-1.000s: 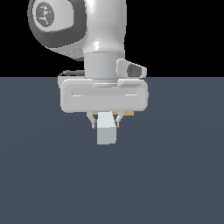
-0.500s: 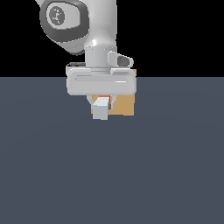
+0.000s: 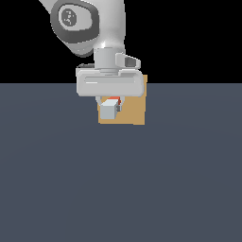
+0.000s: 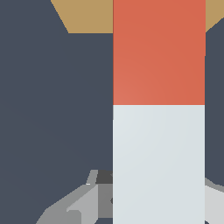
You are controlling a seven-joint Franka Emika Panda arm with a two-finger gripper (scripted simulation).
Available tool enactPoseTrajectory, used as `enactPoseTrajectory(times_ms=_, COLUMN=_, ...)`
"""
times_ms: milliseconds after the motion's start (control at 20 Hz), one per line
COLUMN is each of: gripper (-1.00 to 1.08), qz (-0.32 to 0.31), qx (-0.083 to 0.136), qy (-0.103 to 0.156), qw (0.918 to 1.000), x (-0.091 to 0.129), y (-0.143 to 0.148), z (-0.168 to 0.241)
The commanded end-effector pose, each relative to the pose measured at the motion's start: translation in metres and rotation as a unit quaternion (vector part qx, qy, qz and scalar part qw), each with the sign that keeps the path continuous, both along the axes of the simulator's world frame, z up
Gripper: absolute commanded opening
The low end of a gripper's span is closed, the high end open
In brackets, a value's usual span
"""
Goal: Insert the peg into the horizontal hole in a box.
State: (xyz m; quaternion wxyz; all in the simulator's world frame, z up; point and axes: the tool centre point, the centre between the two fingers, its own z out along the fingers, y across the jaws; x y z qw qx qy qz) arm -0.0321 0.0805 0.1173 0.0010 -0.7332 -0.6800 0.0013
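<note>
My gripper (image 3: 109,107) hangs from the white hand and is shut on the peg (image 3: 108,111). The peg's pale grey end faces the exterior camera, and a sliver of its red-orange half (image 3: 115,100) shows behind. Right behind the peg stands the tan box (image 3: 131,111), partly covered by the hand. The hole is hidden behind the peg and hand. In the wrist view the peg (image 4: 159,131) runs lengthwise, with its red-orange half pointing at the box (image 4: 87,15). Grey fingers (image 4: 74,205) flank its pale half.
A flat dark grey-blue floor (image 3: 121,189) spreads around the box and beneath the arm. The white arm's joint (image 3: 75,21) rises above the hand against a black background.
The arm has carried the peg farther from the exterior camera, toward the box. More of the tan box now shows to the right of the hand in that view.
</note>
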Motion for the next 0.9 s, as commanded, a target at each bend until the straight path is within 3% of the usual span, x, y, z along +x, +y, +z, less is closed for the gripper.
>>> enactPoseTrajectory(times_ms=0, gripper=-1.00, qz=-0.004, qx=0.000, qy=-0.002, qw=1.0000, x=0.0013, y=0.0037, z=0.0029)
enactPoseTrajectory(times_ms=850, gripper=-1.00, qz=-0.004, qx=0.000, qy=-0.001, qw=1.0000, x=0.0032, y=0.0079, z=0.0026)
